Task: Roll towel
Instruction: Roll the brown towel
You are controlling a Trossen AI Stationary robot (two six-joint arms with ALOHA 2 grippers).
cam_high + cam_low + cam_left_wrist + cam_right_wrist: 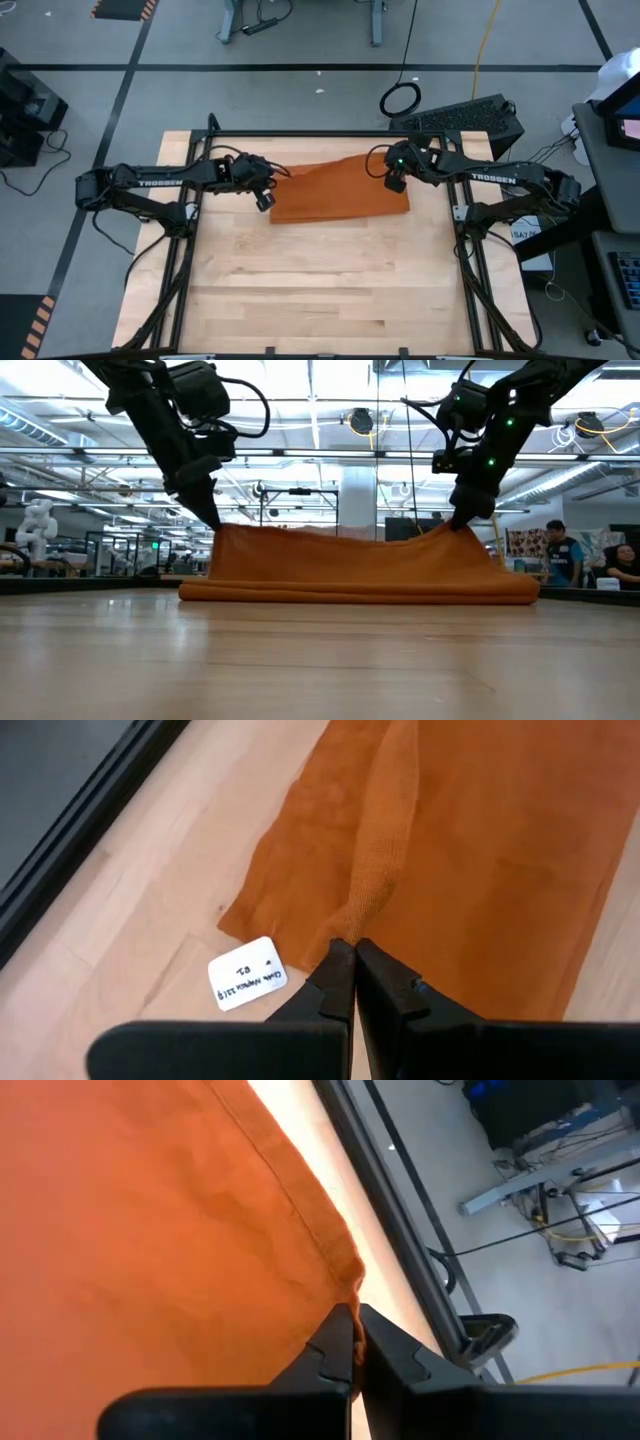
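Left gripper [265,199] is clamped tight on the towel [338,192], fingers [340,982] together and pinching up a ridge of cloth at its left corner, lifted off the table [320,290]. Small white tag [247,973] lies on the wood just beside that corner. Towel sits at the far middle of the table, spanning between both arms; low view shows its far edge held up like a curtain, near edge on the wood in a folded or rolled band [360,594], can't tell which. Right gripper [396,183] is also closed on the towel, fingers [335,1342] pinching the hemmed edge at the right far corner, close to the black table frame [330,133]. Room: near half of the table is bare wood, wide open toward the front; little margin behind the towel before the far frame rail; side rails well apart from the cloth. Count: two arms, two grippers, one towel, one tag.
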